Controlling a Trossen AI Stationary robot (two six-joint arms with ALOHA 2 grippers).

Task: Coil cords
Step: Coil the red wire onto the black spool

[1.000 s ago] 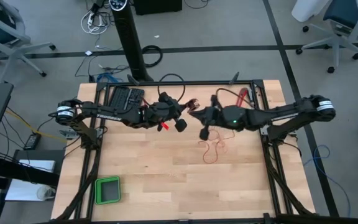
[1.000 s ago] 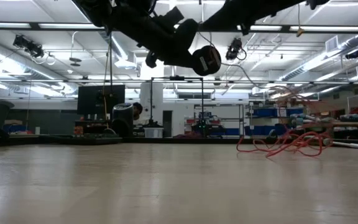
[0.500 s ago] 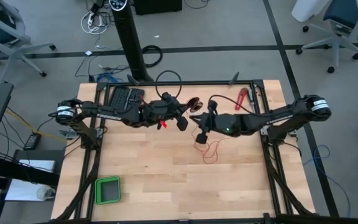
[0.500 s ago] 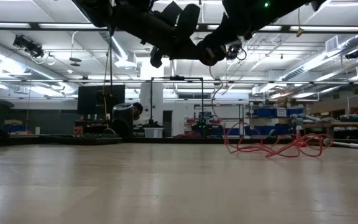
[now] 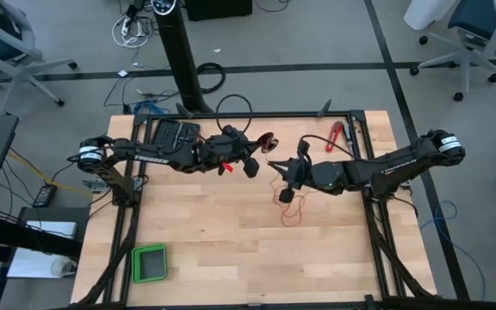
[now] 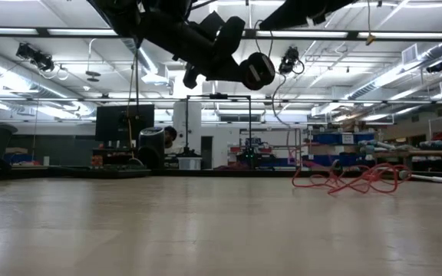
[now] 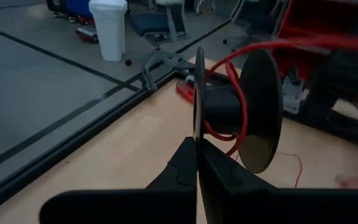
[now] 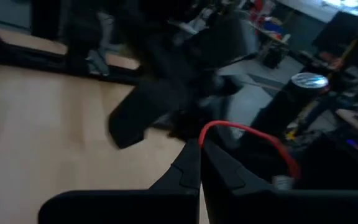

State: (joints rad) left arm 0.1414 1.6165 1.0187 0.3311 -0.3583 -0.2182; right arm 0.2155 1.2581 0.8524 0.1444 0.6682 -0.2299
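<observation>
from my remote seat: nearest to the low camera, bare pale wooden tabletop (image 5: pixel 213 250) and, at its front left corner, a small square green tray (image 5: pixel 149 263). further in, a loose tangle of very thin red cord (image 6: pixel 344 180) lay slack on the wood, right of centre, below the right arm. in the high view its strand (image 5: pixel 293 209) ran up toward the right gripper.

right gripper (image 8: pixel 199 163) hung above the table near the middle, its dark fingers clenched together on the red cord, which arched out from the tips in the wrist view. i could not tell how much of the strand sat between them.

left gripper (image 7: pixel 196 163) was raised just left of centre, fingers pinched on the thin rim of a small black spool with two round flanges (image 7: pixel 232 112). a few turns of red cord were wound on its hub, and a length led off past the far flange. the two grippers were near each other, not touching.

toward the far edge: a red-handled hand tool (image 5: pixel 335 136) lay by the right rear corner, a black keyboard-like block (image 5: pixel 172 133) by the left rear.
</observation>
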